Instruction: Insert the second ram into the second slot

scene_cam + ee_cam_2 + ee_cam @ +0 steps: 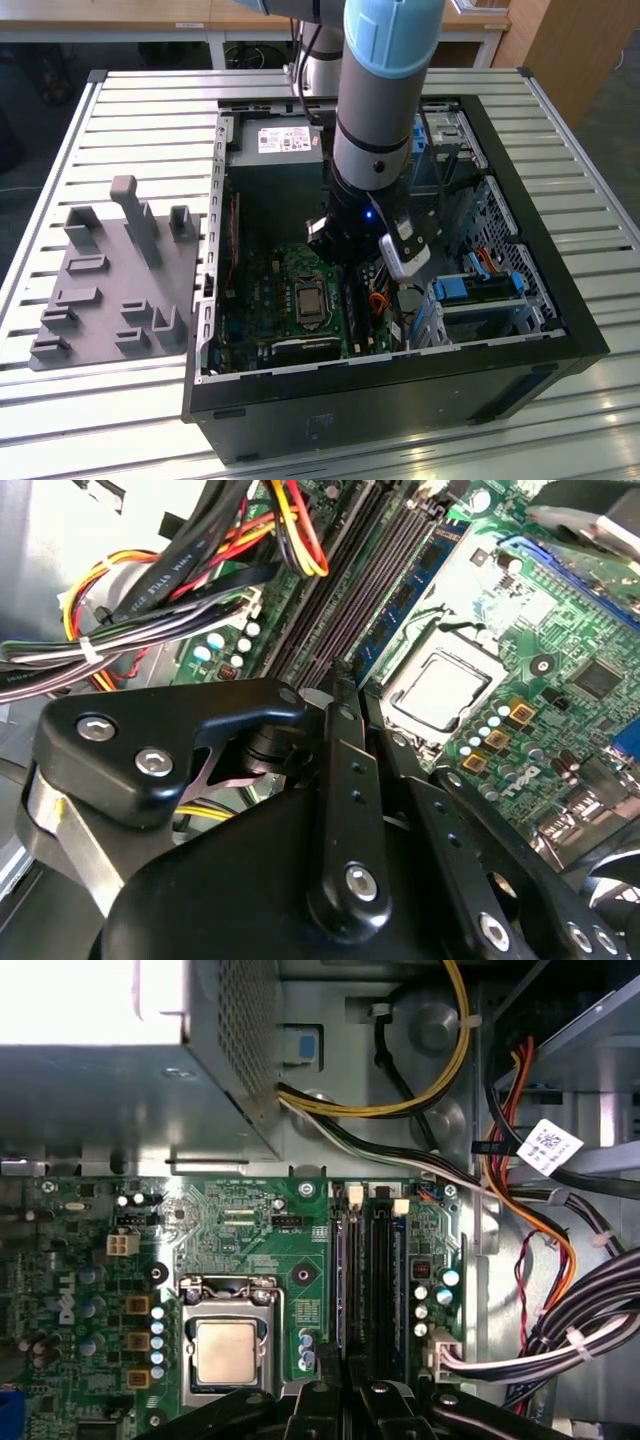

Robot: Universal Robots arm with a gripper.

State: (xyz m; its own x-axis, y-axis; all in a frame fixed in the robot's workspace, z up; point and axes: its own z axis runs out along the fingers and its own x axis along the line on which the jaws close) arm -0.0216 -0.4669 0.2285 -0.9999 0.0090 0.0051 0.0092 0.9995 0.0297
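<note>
1. Gripper (345, 680) — lowered inside the open computer case (560, 300), over the memory slots (370, 1270) beside the processor socket (228, 1345).
2. Fingers (340, 780) — closed together on the second ram (395, 610), a blue stick standing edge-down in a slot.
3. Cable bundle (180, 570) — just beside the slots.

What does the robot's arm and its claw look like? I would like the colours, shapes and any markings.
The arm is a thick round tube, grey metal with a light blue joint cap at the top and a black band lower down. A small blue light glows on the black wrist. The claw is built of matte black flat links joined by silver screws, with a bare metal bracket beside them.
</note>
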